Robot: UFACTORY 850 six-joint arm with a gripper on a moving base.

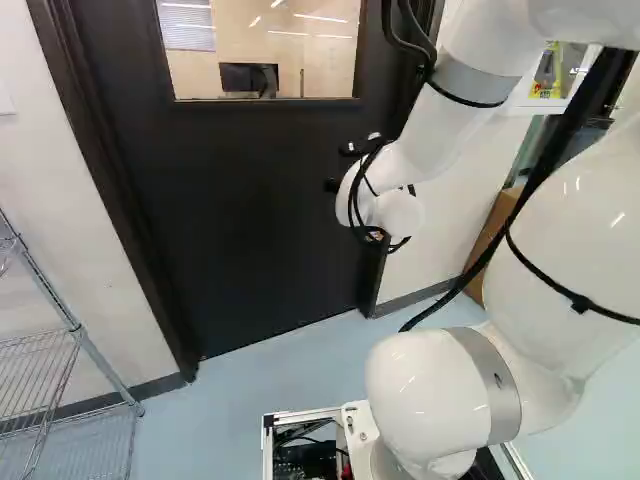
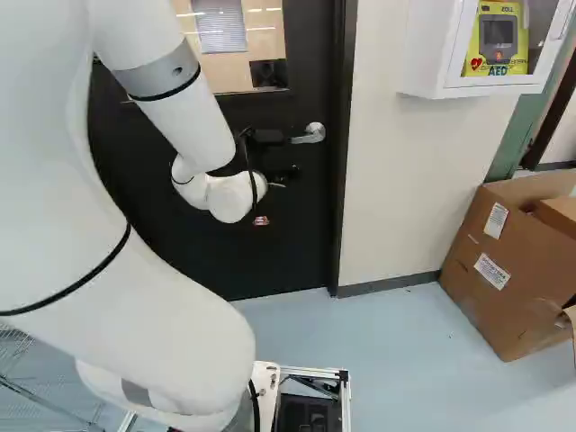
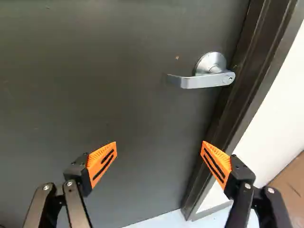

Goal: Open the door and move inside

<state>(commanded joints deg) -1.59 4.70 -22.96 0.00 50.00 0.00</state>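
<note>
And here we are at the black door with its glass window (image 1: 250,220), and it looks shut, flush in its dark frame (image 3: 251,71). The silver metal lever handle (image 3: 202,80) sits near the frame, its free end pointing away from it, and it looks level, unturned. The black tool with orange pads (image 3: 159,146) has its fingers wide apart, nothing between them, and the lever lies ahead, off toward the frame-side finger. So this is the approach, I'd say: reaching the handle comes first, opening and driving in after. The next move wants the tool shifted across and onto the lever, then a turn downward; which way the door swings, I can't tell from here.

Now, the views! The wrist view gives the clean look at the finger gap and the whole lever. The right base view catches the handle beside the white arm (image 2: 171,108), plus the brown cardboard box (image 2: 504,261) and the white wall cabinet holding a yellow device (image 2: 427,54). The left base view offers no clear look at the lever, yet it alone shows the door's far side down to the floor, and the wire shelving (image 1: 85,350) standing upright nearby.
</note>
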